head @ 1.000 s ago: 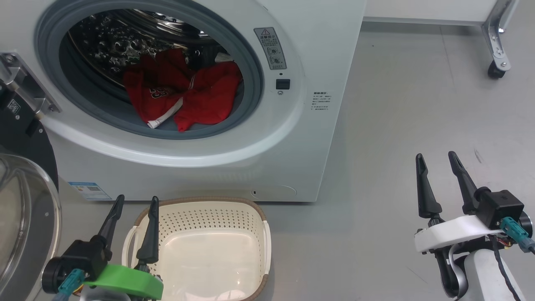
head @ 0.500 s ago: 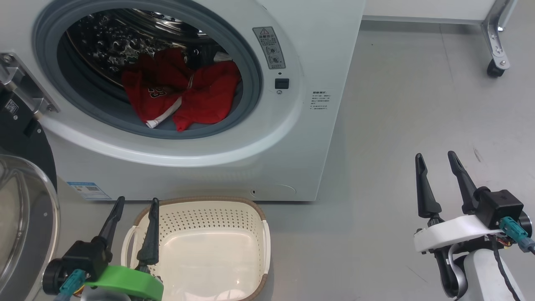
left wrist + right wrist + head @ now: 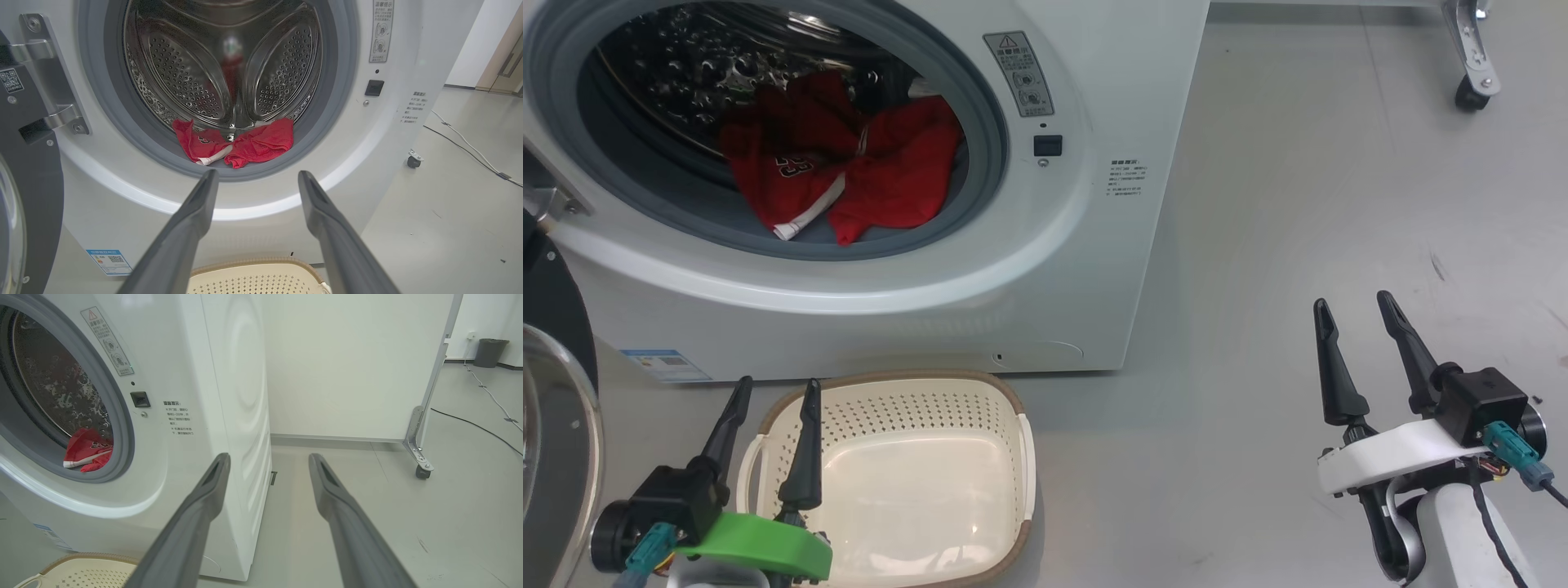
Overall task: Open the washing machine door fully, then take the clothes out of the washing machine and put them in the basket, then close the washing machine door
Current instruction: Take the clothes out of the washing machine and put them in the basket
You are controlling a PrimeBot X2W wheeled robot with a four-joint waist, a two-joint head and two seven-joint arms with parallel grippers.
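Left claw (image 3: 777,385) spread wide, facing washing machine (image 3: 1086,261)

Jaws spread: left gripper (image 3: 777,381) and right gripper (image 3: 1352,299)
Both sit low, well apart, dark fingers (image 3: 1333,363) parted and pointing forward.

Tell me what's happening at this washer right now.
The washing machine door is swung open to the left, and the red clothes lie inside the washing machine. The basket sits empty on the floor in front. The left gripper and right gripper are both open, holding nothing; no garment is out yet.
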